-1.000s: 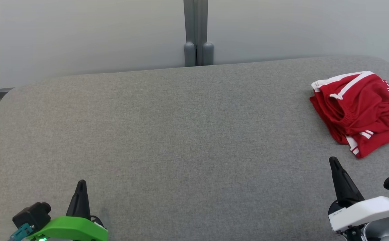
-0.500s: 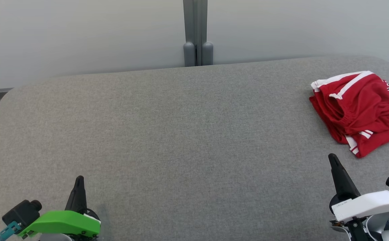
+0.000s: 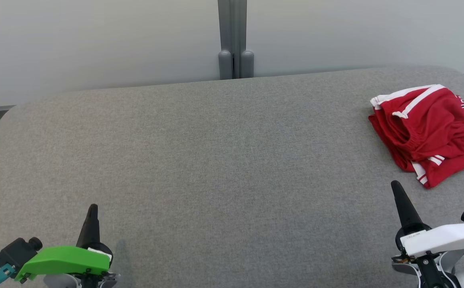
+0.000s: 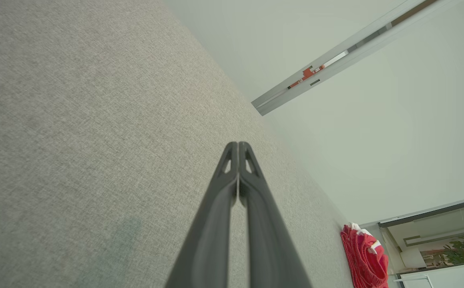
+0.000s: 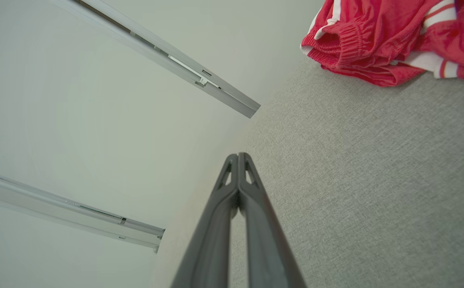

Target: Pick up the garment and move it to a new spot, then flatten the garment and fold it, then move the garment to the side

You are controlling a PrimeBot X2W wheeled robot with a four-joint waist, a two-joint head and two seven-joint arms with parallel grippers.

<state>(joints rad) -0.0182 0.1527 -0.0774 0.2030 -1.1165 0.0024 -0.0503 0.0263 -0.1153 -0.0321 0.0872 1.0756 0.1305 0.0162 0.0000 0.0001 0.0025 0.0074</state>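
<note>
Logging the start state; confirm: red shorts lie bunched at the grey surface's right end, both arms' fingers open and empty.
Not open: left fingers and right fingers are shut, tips together, per the wrist views. The red shorts and empty fingers stand as stated.

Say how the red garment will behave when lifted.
The crumpled red fabric garment with white stripes lies in soft folds, so it will probably droop and unfold. Pushed across the grey woven surface, it may bunch.
</note>
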